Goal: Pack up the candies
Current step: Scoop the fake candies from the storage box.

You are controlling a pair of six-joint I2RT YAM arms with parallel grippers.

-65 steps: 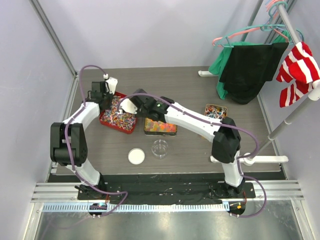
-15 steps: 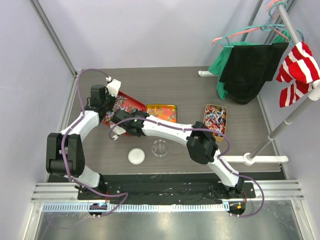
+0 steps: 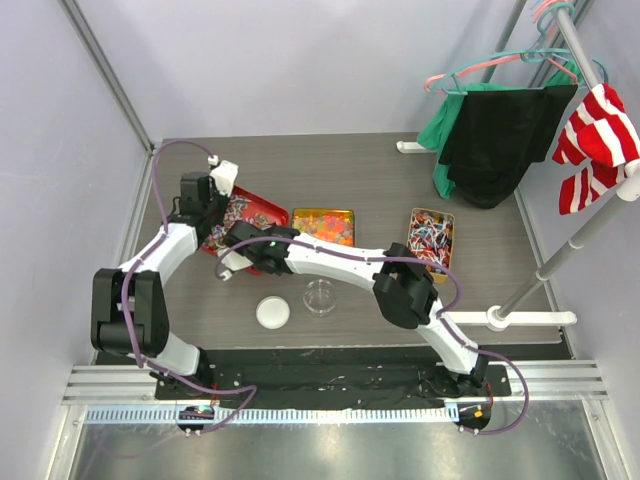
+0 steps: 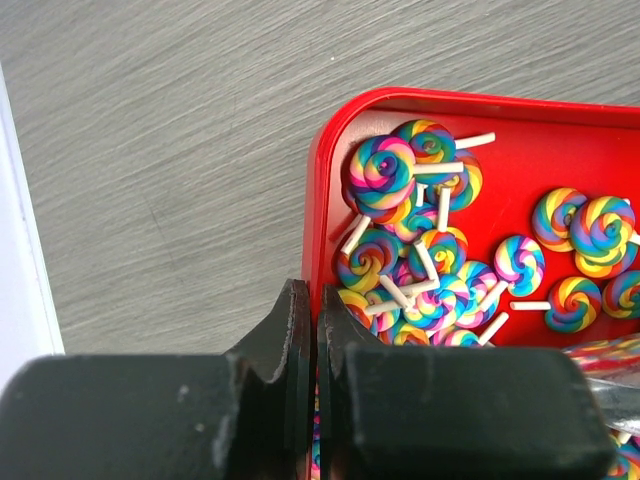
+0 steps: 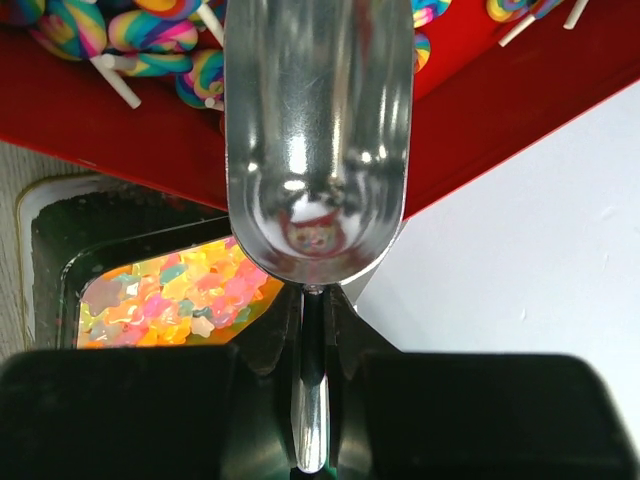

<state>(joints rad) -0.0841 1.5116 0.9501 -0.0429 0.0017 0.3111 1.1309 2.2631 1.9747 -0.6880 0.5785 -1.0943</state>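
Observation:
A red tray holds rainbow lollipop candies. My left gripper is shut on the tray's left rim, with the rim pinched between the jaws. My right gripper is shut on the handle of a metal scoop. The scoop's bowl is empty and lies over the tray's near wall. Glossy star gummies fill a yellow tin just right of the tray. Wrapped candies fill a third tin further right.
A clear round cup and a white lid lie on the table in front of the tins. A clothes rack with hangers, dark cloth and a striped cloth stands at the right. Metal frame posts run along the left side.
My right arm has swung left with the scoop, from over the gummy tin to the red tray's front. In the last half second both arms have barely moved.

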